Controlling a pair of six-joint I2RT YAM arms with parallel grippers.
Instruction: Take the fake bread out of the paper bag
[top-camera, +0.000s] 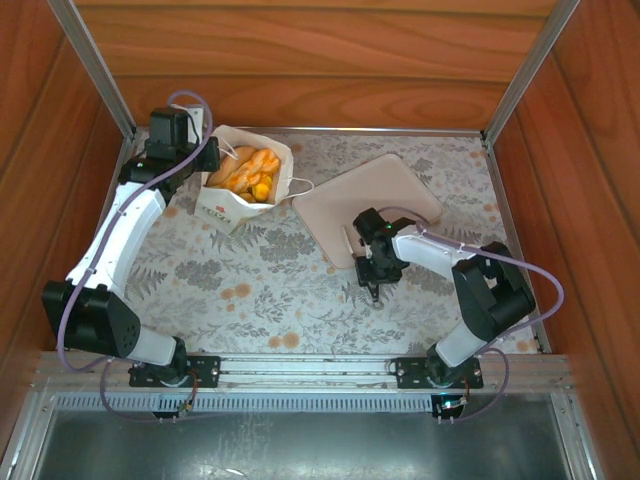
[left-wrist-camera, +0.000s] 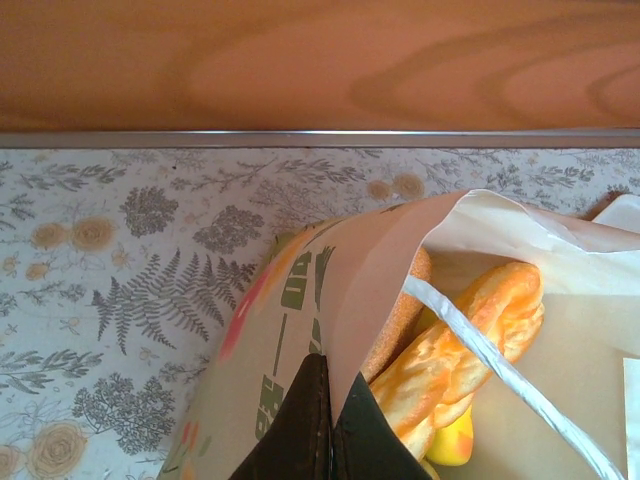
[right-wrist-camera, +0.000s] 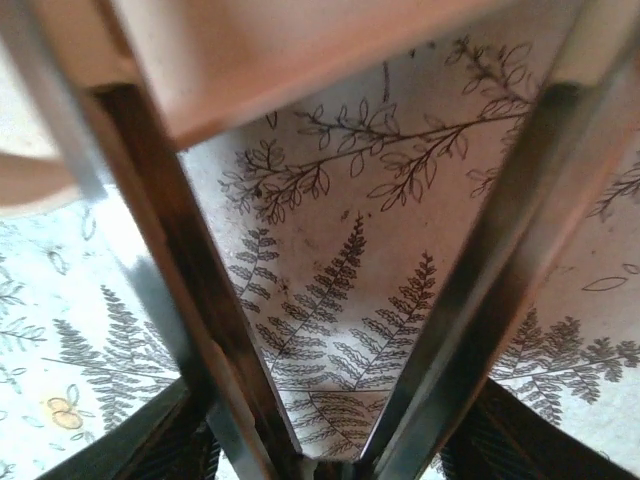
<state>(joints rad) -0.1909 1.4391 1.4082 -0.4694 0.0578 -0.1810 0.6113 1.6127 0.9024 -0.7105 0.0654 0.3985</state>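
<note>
While left gripper (left-wrist-camera: 328, 400) pinches paper bag (top-camera: 222, 205) (mouth upward, fake bread (top-camera: 250, 172) leaning inside), right gripper (top-camera: 374, 288) hangs open, empty.

Fake bread (top-camera: 250, 172) in paper bag (top-camera: 220, 208), tray (top-camera: 395, 185) just right of it

Wooden walls (top-camera: 300, 60) close the table's back and both sides. The bag (top-camera: 228, 205) stands at back left, mouth open upward. The left gripper (top-camera: 195, 152), clamped on the bag's left rim, and a cord handle (left-wrist-camera: 500, 370) slanting across the mouth narrow the way down to the bread (top-camera: 250, 172). The tray (top-camera: 400, 185) lies just right of the bag. The right gripper (top-camera: 373, 288), jaws apart, hangs at its near edge. Between the arms, bare cloth (top-camera: 250, 290) leaves passing room.
</note>
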